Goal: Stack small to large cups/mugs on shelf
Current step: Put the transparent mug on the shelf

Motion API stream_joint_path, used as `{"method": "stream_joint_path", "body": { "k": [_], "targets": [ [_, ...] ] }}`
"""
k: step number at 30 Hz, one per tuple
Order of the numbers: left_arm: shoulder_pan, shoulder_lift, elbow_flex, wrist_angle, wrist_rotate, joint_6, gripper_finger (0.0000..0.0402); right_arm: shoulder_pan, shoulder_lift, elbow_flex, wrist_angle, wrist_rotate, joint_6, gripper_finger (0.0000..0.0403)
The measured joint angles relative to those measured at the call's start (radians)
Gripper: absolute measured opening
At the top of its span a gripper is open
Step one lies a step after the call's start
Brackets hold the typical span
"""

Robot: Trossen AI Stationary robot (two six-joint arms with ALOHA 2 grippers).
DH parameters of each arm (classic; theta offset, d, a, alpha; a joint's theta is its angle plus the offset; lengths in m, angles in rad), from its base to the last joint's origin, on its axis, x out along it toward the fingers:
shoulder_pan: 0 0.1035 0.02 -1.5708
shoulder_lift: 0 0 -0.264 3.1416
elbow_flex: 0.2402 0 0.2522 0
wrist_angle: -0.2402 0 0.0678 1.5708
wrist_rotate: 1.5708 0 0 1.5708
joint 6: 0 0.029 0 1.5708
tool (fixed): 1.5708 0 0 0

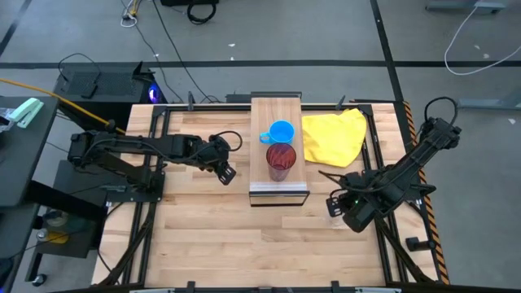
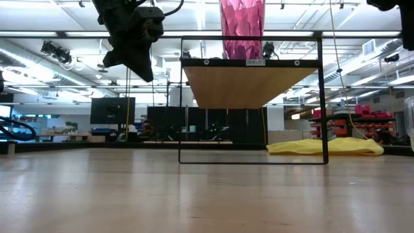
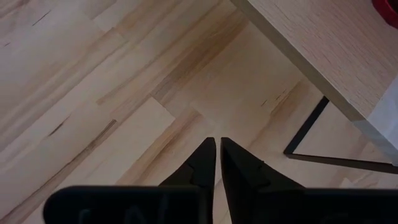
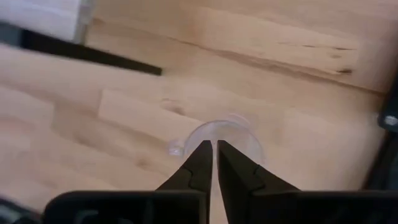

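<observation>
The red tumbler (image 1: pixel 280 162) and the blue mug (image 1: pixel 281 132) stand side by side on the shelf (image 1: pixel 264 111), not nested, while the tiny clear glass cup (image 4: pixel 225 142) sits on the tabletop (image 1: pixel 244 244) off the shelf's right side, near the yellow cloth (image 1: pixel 334 135). The right gripper (image 4: pixel 212 151) hangs directly over that cup with its jaws together, not holding it, and the left gripper (image 3: pixel 218 149) hovers, jaws also together and empty, beside the shelf's left edge. By this view the stacking is barely begun: the glass cup has yet to reach the shelf and none of the three vessels is nested
</observation>
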Motion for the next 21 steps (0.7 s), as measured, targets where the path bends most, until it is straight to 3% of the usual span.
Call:
{"method": "stream_joint_path", "body": {
  "k": [5, 9, 15, 21],
  "targets": [
    [0.000, 0.000, 0.000, -0.001, 0.000, 0.006, 0.0031, 0.009, 0.038, 0.000, -0.018, -0.015, 0.034, 0.0016],
    [0.000, 0.000, 0.000, -0.008, 0.000, 0.009, 0.0031, 0.047, 0.071, -0.045, -0.029, -0.101, 0.057, 0.0014],
    [0.000, 0.000, 0.000, -0.008, 0.000, 0.011, 0.0040, 0.103, 0.080, -0.145, -0.027, -0.121, 0.161, 0.0013],
    [0.000, 0.000, 0.000, -0.008, 0.000, 0.011, 0.0037, 0.110, 0.067, -0.269, 0.127, -0.136, 0.186, 0.0005]
  ]
}}
